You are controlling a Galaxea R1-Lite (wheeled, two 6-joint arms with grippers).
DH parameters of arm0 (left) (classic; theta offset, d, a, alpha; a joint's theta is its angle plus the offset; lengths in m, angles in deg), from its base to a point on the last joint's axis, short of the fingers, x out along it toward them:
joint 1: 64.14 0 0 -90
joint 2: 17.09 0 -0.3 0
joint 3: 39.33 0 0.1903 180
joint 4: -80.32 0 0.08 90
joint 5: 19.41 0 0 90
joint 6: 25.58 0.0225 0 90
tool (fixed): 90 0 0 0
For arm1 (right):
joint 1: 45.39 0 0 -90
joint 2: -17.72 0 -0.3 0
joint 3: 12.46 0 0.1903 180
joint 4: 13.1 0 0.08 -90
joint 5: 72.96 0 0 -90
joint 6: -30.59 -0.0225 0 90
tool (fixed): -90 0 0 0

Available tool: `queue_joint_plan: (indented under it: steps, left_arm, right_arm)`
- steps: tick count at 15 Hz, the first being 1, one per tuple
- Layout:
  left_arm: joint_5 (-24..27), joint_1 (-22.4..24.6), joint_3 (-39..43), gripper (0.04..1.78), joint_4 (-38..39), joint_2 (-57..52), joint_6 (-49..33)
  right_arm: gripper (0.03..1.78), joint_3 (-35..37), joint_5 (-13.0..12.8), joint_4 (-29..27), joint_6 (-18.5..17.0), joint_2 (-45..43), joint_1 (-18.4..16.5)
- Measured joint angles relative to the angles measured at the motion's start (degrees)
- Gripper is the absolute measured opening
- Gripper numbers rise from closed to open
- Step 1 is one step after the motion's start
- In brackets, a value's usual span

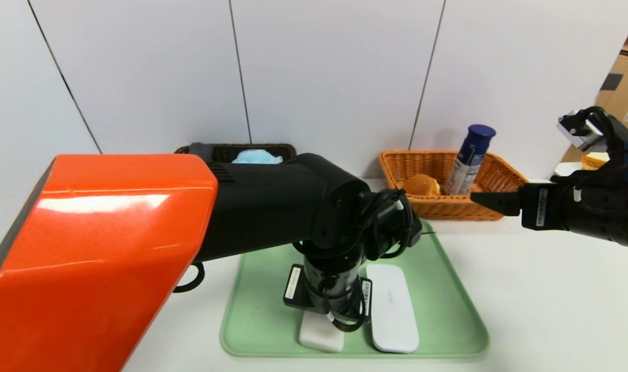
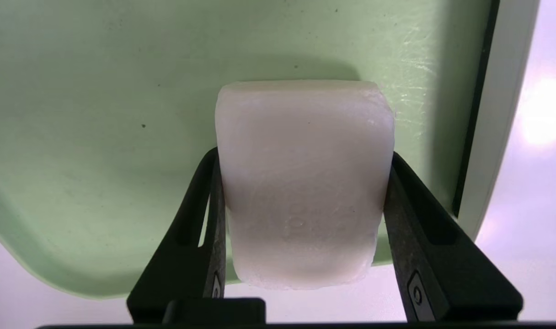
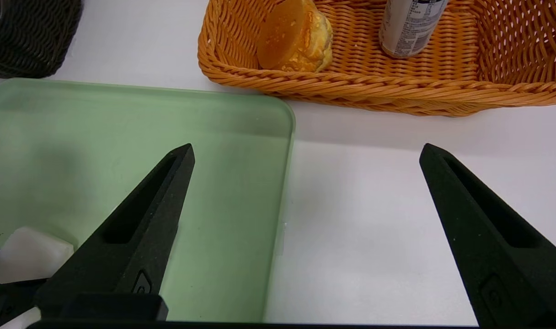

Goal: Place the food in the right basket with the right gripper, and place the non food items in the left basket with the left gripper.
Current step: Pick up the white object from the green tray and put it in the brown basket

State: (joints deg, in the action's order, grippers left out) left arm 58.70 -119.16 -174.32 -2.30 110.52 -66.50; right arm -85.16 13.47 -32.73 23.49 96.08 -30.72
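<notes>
On the pale green tray (image 1: pixel 448 310) lie a white soap bar (image 2: pixel 301 183) and a white oblong case (image 1: pixel 392 307). Behind the tray: an orange-tan woven basket (image 1: pixel 495 178), a dark brown woven basket (image 1: pixel 226 151), a golden-brown bun (image 1: pixel 421 184).

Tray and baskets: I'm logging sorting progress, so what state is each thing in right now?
Soap bar: on the tray, between the left gripper's fingers.
White case: lying flat on the green tray.
Bun: in the orange basket.
Spray can: leaning in the orange basket.
Blue pouf: in the dark basket.
Right gripper: open, empty.
</notes>
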Motion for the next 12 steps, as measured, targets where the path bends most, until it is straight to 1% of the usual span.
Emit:
queue_joint_plan:
  steps: [4,6,8,12]
  left_arm:
    - [-0.6,0.5,-0.3,0.97,1.8,-5.0,0.7]
    - [-2.6,2.2,-0.4,0.97,4.5,-9.2,1.9]
    - [-4.8,6.1,-0.4,0.97,8.4,-13.5,3.8]
    - [-5.4,16.4,-0.4,0.97,17.0,-19.9,10.7]
  right_arm:
    - [1.70,1.2,0.0,0.0,0.0,-1.0,0.0]
    - [1.70,1.3,0.0,-0.1,0.0,-1.3,0.1]
    - [1.70,1.3,-0.1,-0.1,0.0,-1.4,0.1]
    - [1.70,1.7,-0.1,0.0,0.0,-1.3,0.4]
